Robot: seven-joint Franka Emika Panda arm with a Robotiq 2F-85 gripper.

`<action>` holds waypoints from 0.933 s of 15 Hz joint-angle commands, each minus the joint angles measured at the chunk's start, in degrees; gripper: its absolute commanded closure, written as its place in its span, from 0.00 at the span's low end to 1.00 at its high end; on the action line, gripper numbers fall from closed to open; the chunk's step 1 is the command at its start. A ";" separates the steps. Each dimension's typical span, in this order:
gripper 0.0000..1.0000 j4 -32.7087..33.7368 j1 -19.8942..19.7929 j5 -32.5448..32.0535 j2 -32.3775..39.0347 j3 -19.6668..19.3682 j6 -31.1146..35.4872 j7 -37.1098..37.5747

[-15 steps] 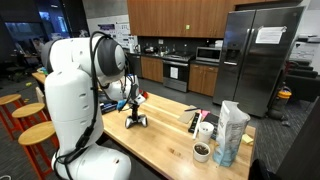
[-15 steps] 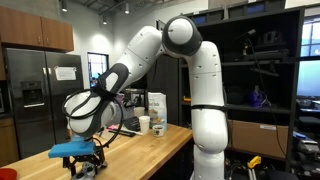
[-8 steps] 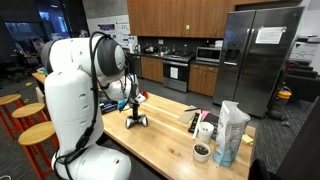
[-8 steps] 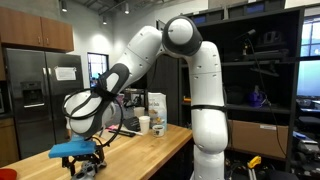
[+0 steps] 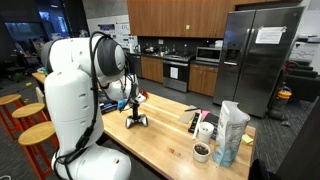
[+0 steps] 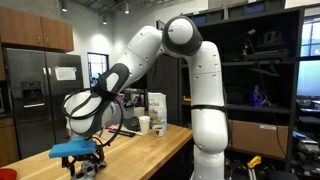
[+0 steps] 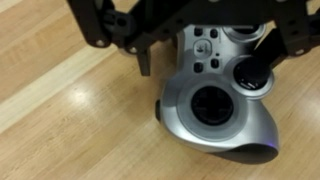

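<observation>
We're looking down through the black two-finger gripper (image 7: pixel 208 50) in the wrist view: jaws are standing spread wide, pinching nothing. The silver-grey plastic game controller (image 7: pixel 215 125) is lying flat on the light wooden countertop (image 7: pixel 70 120), right under the gripper and between the fingers (image 7: pixel 143 62). We can't tell whether either finger is touching it. The gripper body is hiding the controller's top end. The right finger is running off the frame edge and blurring into the controller's raised black thumbstick (image 7: pixel 255 75), so we're not sure where one ends and the other begins. The round black pad (image 7: pixel 212 105) is showing clearly; the small buttons above it are too soft to read. In both exterior views the gripper (image 5: pixel 134 112) (image 6: pixel 90 160) is hovering low over the countertop, and the controller is showing as a silver-grey shape beneath it. In an exterior view a flat blue block (image 6: pixel 72 149) beside the wrist is covering part of the fingers. Well apart, near the far end of the countertop, a white-and-blue paper bag (image 5: pixel 232 133) is standing upright with a small white cup (image 5: pixel 202 151) just beside it.
</observation>
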 commanded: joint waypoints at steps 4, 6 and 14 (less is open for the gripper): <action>0.00 0.02 0.54 0.14 -0.06 -0.56 -0.10 -0.17; 0.00 0.22 0.46 1.00 0.15 -0.54 -0.46 -0.35; 0.39 -0.69 0.06 10.38 0.08 -0.56 3.25 -1.23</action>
